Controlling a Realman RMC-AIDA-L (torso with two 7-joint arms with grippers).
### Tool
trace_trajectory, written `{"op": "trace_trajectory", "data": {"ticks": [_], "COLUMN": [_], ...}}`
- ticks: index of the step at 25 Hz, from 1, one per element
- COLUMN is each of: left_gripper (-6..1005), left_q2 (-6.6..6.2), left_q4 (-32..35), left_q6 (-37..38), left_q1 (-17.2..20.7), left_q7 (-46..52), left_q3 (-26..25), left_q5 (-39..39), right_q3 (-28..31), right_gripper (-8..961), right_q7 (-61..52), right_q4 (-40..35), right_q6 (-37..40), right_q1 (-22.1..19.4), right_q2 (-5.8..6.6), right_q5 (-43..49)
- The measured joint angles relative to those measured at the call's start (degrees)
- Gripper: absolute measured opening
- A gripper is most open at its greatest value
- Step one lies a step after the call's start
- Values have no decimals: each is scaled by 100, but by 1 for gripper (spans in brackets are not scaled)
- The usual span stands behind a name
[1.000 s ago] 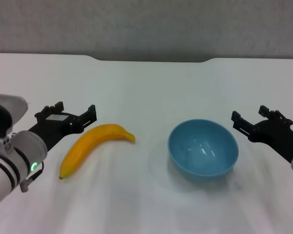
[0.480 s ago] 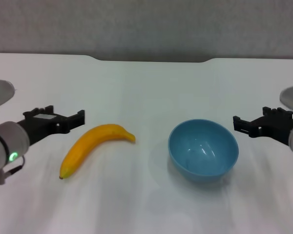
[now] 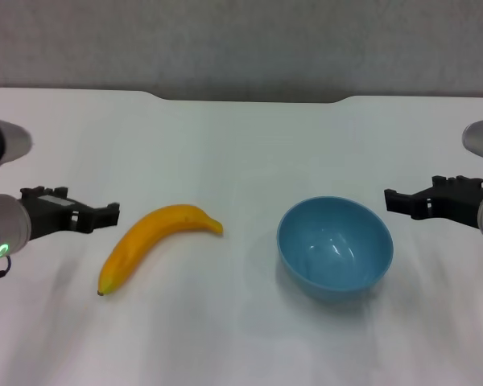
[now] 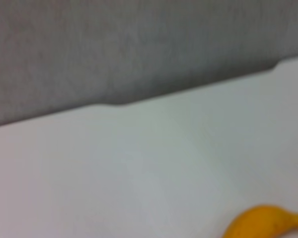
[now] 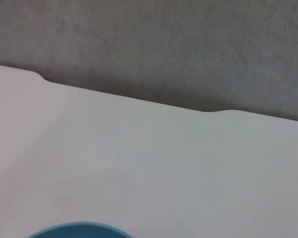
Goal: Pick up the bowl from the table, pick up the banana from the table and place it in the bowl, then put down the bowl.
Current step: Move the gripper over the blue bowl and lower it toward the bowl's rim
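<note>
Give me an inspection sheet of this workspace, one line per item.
Surface: white table, notched far edge.
Job's things: blue bowl upright and holding nothing, toward the right; banana lying on the table to its left, apart from it.
Clutter: nothing seen.
Hands: left hand open, left of the banana, not touching it; right hand open, right of the bowl, not touching it.
Cables: a short black one at the left wrist.
Surroundings: grey wall behind the table.

Glossy smooth bowl (image 3: pixel 335 248), smooth-skinned banana (image 3: pixel 149 240), smooth matt table (image 3: pixel 241 145)
</note>
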State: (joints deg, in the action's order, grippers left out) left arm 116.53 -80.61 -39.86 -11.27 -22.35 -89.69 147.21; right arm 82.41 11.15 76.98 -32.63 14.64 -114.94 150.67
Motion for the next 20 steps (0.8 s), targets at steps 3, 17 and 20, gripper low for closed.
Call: {"op": "trace_trajectory", "data": {"ticks": [3, 17, 20], "left_gripper": [910, 909, 909], "left_q2": [3, 27, 27], "left_q4": [-111, -43, -23], "left_q6": [-397, -150, -111], "left_q1": [-181, -271, -254], "left_q7": [319, 332, 333], "left_q3": [78, 491, 490], "left_q5": [478, 471, 468], "right_q3": [-37, -65, -63], "right_gripper": [865, 866, 866], "right_q7": [-20, 58, 59], "right_q4": [-64, -1070, -1258], "right_q6": [202, 481, 232], "right_q1": [-48, 283, 575], "right_q2": [-7, 5, 5], "right_q5": [-155, -943, -1024]}}
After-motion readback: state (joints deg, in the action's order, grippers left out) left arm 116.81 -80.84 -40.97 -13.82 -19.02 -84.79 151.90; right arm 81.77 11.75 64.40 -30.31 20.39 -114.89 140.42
